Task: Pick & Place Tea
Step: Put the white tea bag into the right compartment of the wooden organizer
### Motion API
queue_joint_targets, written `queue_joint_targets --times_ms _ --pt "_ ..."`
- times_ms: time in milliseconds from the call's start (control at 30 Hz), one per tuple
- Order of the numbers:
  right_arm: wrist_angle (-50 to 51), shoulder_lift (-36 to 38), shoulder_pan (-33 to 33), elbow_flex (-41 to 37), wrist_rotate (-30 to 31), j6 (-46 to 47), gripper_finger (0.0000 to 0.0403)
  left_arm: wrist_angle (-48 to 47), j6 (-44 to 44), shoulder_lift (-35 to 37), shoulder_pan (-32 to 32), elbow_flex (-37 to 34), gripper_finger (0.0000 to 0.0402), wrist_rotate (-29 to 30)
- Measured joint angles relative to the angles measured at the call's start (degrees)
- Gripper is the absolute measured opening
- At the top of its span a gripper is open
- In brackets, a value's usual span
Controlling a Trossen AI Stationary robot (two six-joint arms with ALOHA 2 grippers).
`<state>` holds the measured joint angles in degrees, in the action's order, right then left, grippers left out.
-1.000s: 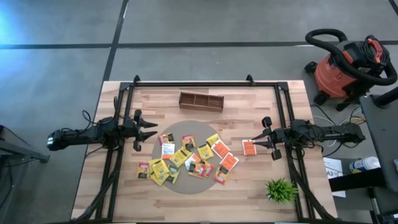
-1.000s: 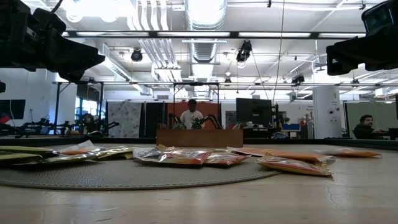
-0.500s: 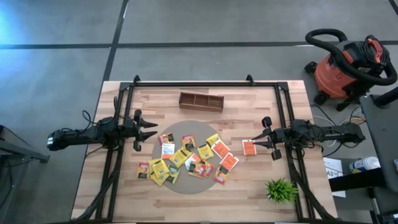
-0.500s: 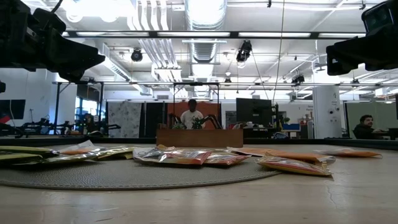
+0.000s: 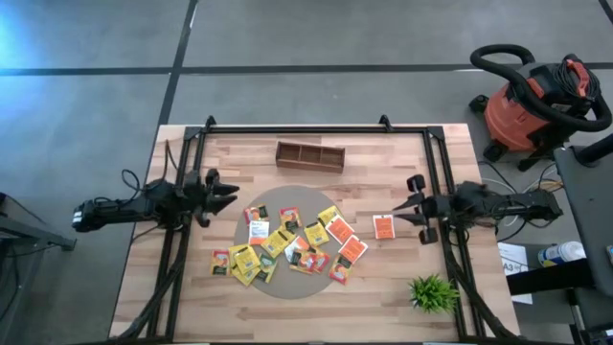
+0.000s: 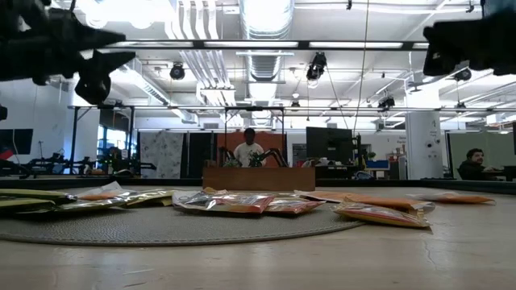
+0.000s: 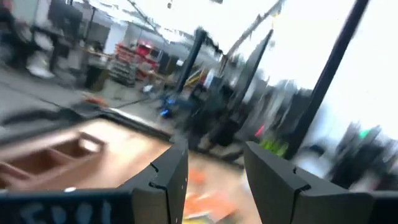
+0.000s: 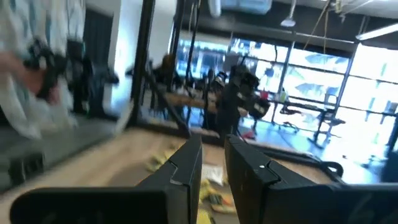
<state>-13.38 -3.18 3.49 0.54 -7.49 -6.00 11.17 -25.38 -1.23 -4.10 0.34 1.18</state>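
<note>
Several tea packets [image 5: 292, 240], yellow, orange-red and white, lie flat and overlapping on a round grey mat [image 5: 305, 195] in the middle of the table; the low view shows them as a low heap [image 6: 234, 201]. One orange-red packet [image 5: 384, 227] lies alone on the wood, right of the mat. My left gripper [image 5: 230, 196] hovers open at the mat's left edge, fingers partly apart [image 7: 214, 149]. My right gripper [image 5: 400, 211] hovers just right of the lone packet. Its fingers stand a narrow gap apart [image 8: 214, 140], with nothing between them. Both are tipped slightly up.
A brown wooden divided tray [image 5: 309, 155] stands behind the mat toward the far edge. A small green plant [image 5: 433, 292] sits at the near right corner. Black frame rails [image 5: 297, 127] run along the far edge and both sides. A red shop vacuum [image 5: 536, 96] stands off the table.
Both grippers have tipped their fingers upward, away from the table top. The left one has also rolled about its own line. The packets lie as before, and neither gripper's finger gap has changed.
</note>
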Motion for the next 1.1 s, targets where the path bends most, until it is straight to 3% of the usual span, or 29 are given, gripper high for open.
queue_joint_targets --times_ms 100,233,367,533,633,733,800,900,1000,1100 --pt "-2.93 0.02 0.00 0.01 0.02 4.62 0.0068 1.84 -10.26 0.00 0.00 0.00 0.0151 0.06" --pt "-6.61 0.00 0.00 0.00 0.36 6.54 0.0068 4.91 -17.43 0.00 0.00 0.00 0.0151 1.13" --pt "-14.41 0.00 0.00 0.00 4.76 14.71 0.0068 9.91 -26.76 0.00 -0.02 0.00 0.0151 1.91" --pt "-22.57 0.01 0.00 0.00 11.93 24.50 0.0068 11.33 -24.03 0.00 -0.02 0.00 0.0151 1.95" --pt "-26.05 0.07 -0.02 0.00 19.83 32.48 0.0068 11.29 -22.91 0.00 -0.02 0.00 0.0151 2.83" --pt "-25.89 -0.09 -0.01 0.02 29.29 43.11 0.0068 11.78 -22.28 0.00 -0.02 0.00 0.0151 8.74" --pt "-25.86 -0.20 -0.07 0.00 33.12 44.35 0.0068 12.39 -22.38 0.02 -0.02 0.00 0.0151 12.33" --pt "-26.55 -0.33 -0.05 0.00 35.46 42.91 0.0068 13.94 -22.89 0.00 -0.02 0.00 0.0151 16.13" --pt "-26.53 -0.51 -0.06 0.00 39.29 44.05 0.0068 14.45 -23.18 0.00 -0.02 0.00 0.0151 16.31" --pt "-26.59 -1.30 -0.04 0.00 38.50 46.56 0.0068 14.33 -23.16 0.00 -0.02 0.00 0.0151 16.31"
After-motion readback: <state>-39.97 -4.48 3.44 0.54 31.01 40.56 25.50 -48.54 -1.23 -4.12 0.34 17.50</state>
